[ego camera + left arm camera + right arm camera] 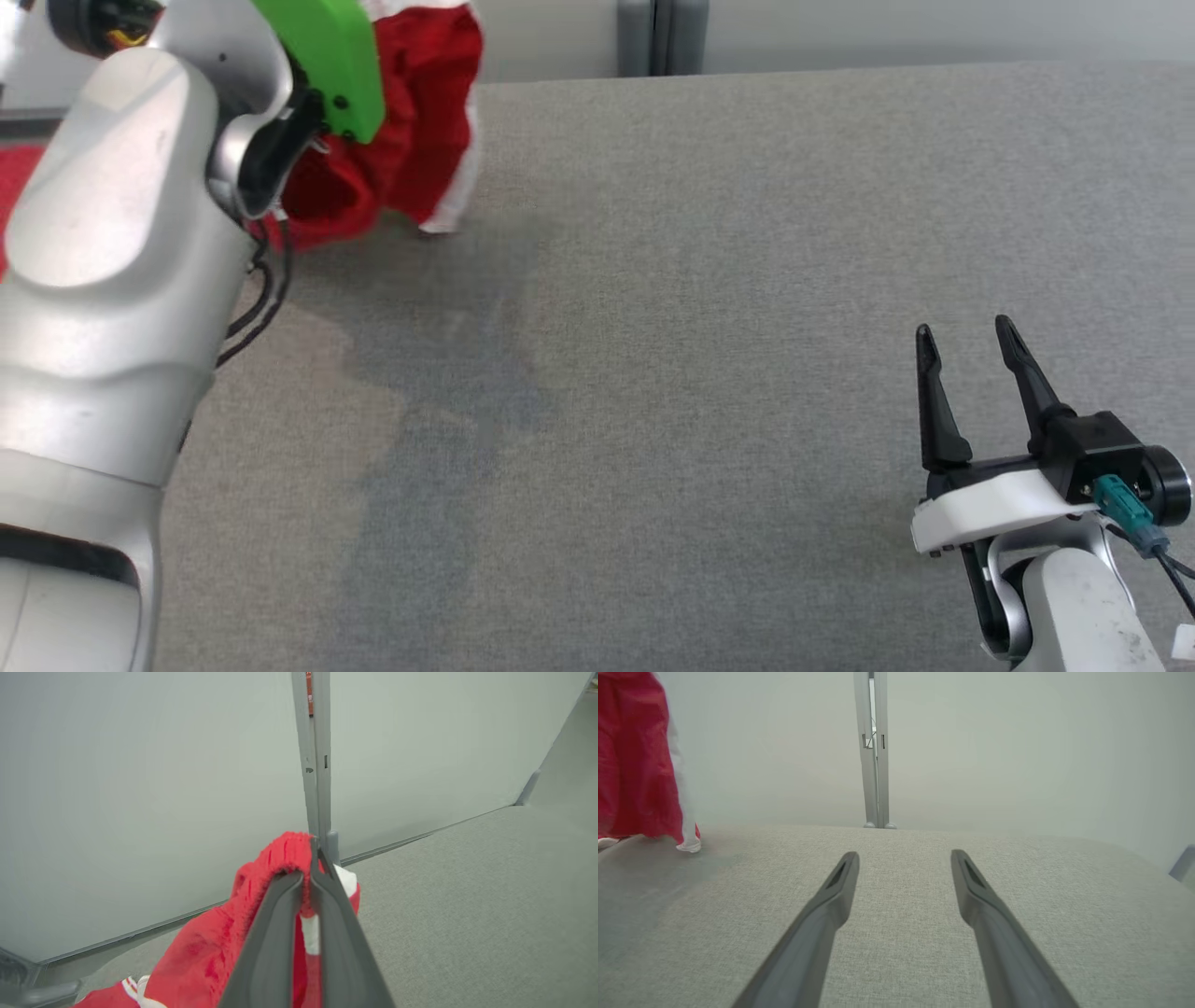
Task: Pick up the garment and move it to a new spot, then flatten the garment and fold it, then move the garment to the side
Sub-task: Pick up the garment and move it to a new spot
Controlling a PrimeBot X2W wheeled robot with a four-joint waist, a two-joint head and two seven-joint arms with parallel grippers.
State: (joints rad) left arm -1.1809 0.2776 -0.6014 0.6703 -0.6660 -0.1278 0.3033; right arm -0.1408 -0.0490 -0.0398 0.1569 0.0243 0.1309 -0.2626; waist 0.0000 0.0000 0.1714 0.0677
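The garment (420,121) is red cloth with white trim. It hangs at the far left of the grey table, its lower end touching or just above the surface. In the left wrist view my left gripper (306,868) is shut on a bunched red edge of the garment (205,947), with cloth draping below the fingers. In the head view the pale left arm and a green wrist cover (331,56) hide the fingertips. My right gripper (966,350) stands open low at the right, nothing between its fingers (831,900). The garment (635,760) hangs at the right wrist view's far left.
The grey fabric table (700,327) stretches wide between the two arms. Pale partition panels with a grey post (315,756) stand along its far edge. My bulky left forearm (112,280) covers the near left corner.
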